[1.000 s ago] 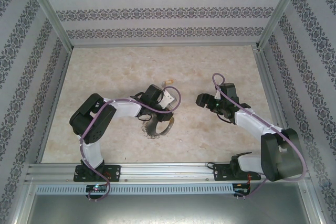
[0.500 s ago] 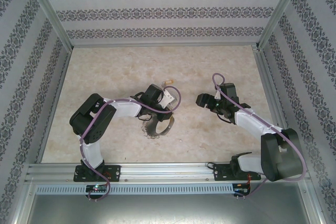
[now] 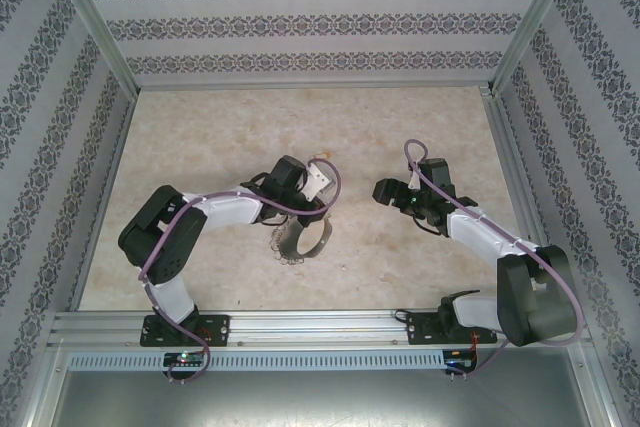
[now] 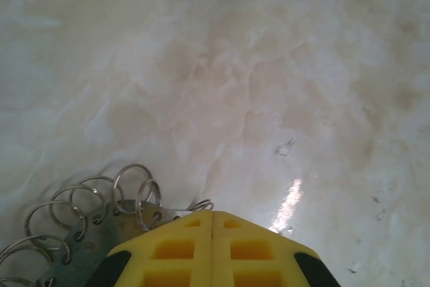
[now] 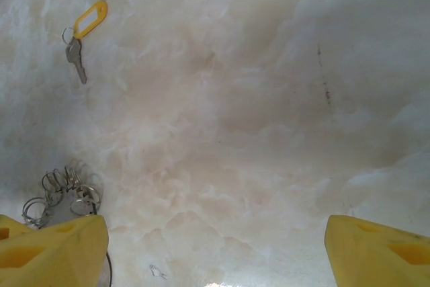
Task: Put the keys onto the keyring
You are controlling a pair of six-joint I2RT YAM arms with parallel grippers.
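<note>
The keyring (image 4: 87, 216) is a metal piece fringed with many small wire rings; it lies at the lower left of the left wrist view and under the left arm (image 3: 298, 240). My left gripper (image 4: 212, 214) is shut, its yellow fingertips pressed together above the keyring's edge. In the top view the left gripper (image 3: 287, 222) points down at the ring. The keys (image 5: 78, 58), one small grey key on a yellow tag, lie flat on the table, far left in the right wrist view. My right gripper (image 5: 215, 260) is open and holds nothing; it hovers to the right of the keyring (image 5: 64, 193).
The marble-patterned table (image 3: 230, 127) is ringed by aluminium posts and patterned walls (image 3: 300, 17). The right gripper (image 3: 381, 190) sits mid-table, right of the left wrist. A purple cable (image 3: 330, 187) loops beside the left wrist.
The left gripper has closed fully. The left arm's elbow has swung left and its wrist has edged away from me, now close to the key in the top view. The right arm is still.
</note>
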